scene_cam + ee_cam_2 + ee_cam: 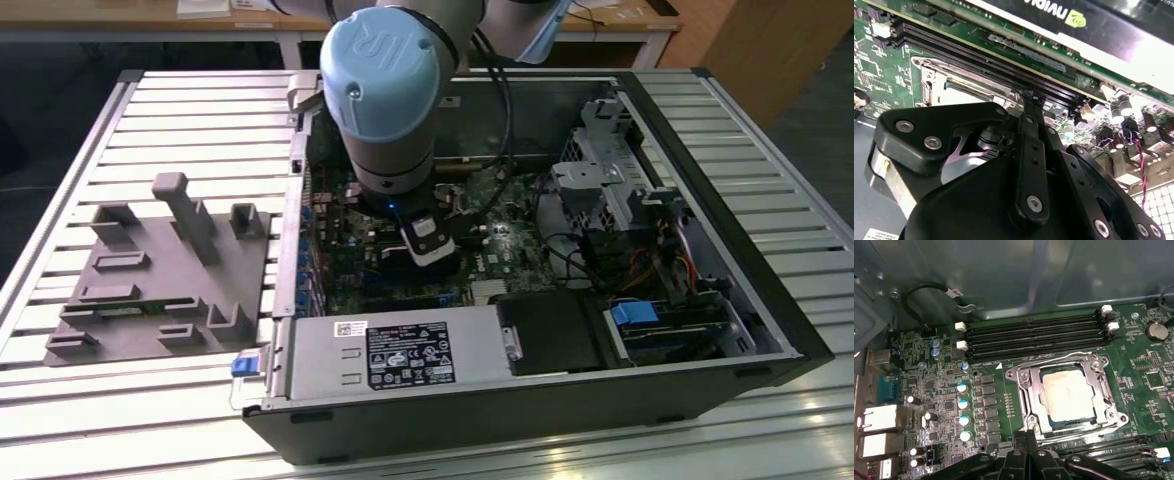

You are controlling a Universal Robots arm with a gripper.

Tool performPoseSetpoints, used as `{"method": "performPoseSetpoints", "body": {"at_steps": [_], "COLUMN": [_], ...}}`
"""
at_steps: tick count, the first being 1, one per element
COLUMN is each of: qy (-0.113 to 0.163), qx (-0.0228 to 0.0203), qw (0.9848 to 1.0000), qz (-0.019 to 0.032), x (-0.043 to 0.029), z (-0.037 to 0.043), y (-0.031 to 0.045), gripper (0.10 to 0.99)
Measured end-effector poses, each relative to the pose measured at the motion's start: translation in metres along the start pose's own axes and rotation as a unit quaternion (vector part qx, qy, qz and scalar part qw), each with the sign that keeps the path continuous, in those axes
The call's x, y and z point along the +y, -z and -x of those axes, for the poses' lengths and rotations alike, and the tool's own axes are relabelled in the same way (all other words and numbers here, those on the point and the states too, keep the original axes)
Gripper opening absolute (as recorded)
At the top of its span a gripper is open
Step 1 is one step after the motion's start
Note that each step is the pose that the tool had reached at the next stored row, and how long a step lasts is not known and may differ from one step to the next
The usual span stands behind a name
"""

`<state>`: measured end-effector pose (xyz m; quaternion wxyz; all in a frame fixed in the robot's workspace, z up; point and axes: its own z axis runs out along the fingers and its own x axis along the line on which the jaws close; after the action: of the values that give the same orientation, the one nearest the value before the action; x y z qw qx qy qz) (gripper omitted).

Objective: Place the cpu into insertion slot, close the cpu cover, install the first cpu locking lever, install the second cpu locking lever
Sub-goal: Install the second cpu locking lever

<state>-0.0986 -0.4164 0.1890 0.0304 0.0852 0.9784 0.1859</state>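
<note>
cpu (1068,395) seated in insertion slot (1051,421), cpu cover (1026,385) closed over it, just ahead of the jaws. Gripper (1026,440) clenched, grasping nothing, tips by the frame edge. Chip light, stiff, fragile: edges only. Memory slots (1034,337) beyond.

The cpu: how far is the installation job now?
The cpu already sits in the insertion slot, and the cpu cover looks closed over it. The end effector hovers at the socket's edge in the first wrist view. Whether either locking lever is latched, I cannot tell.
</note>
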Motion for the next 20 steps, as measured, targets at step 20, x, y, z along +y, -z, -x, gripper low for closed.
{"method": "performPoseSetpoints", "body": {"at_steps": [20], "qy": [0.002], "qx": [-0.0007], "qw": [1.0000], "qz": [-0.0075], "x": [0.0048], "z": [-0.0042], "y": [-0.0024], "gripper": [0.106]}}
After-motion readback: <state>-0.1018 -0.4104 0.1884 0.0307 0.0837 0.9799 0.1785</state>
